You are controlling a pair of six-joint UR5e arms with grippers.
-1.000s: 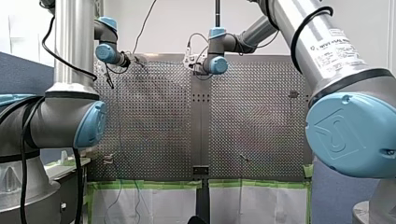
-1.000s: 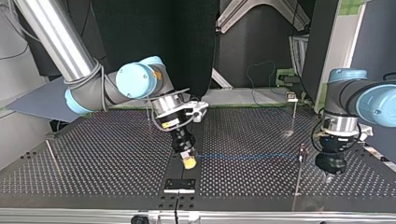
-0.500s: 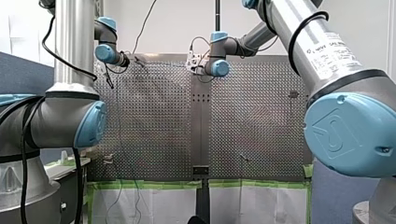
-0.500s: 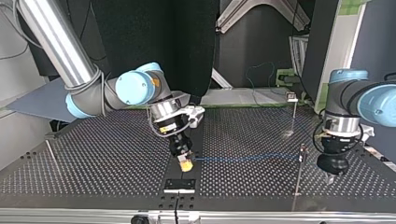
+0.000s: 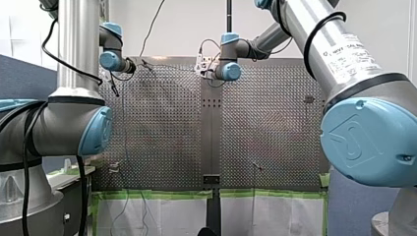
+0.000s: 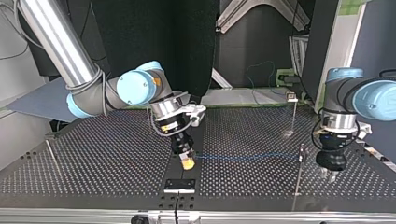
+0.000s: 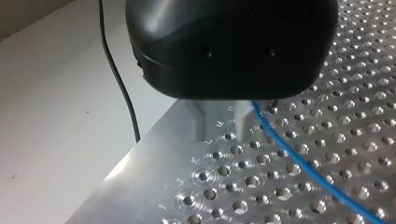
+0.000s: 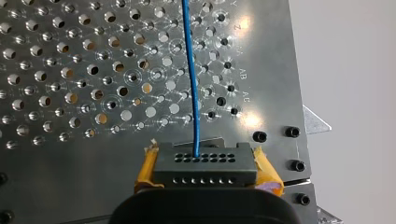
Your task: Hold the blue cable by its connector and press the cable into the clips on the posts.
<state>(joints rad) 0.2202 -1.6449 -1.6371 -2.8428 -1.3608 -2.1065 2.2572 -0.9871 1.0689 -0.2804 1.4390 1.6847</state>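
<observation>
In the top view my right gripper [image 6: 188, 161] is shut on the black connector [image 8: 205, 163], one yellow pad on each side of it. From the connector the blue cable [image 6: 247, 156] runs level across the perforated table [image 6: 93, 158] to the clip on a thin post [image 6: 301, 153]. My left gripper [image 6: 329, 173] hangs just beyond that post. In the left wrist view its metal fingers [image 7: 201, 122] stand apart with nothing between them, so it is open. The cable [image 7: 299, 163] passes just outside one finger.
A second post [image 6: 293, 100] stands farther back and a bare rod [image 6: 52, 156] rises at the top view's left. A black plate [image 6: 180, 185] lies by the near table edge, below the connector. Bolt heads [image 8: 259, 136] stud the plate edge beside the connector.
My left gripper's fingers have parted and the gripper has shifted slightly beside the post. My right gripper, still on the connector, has barely moved.
</observation>
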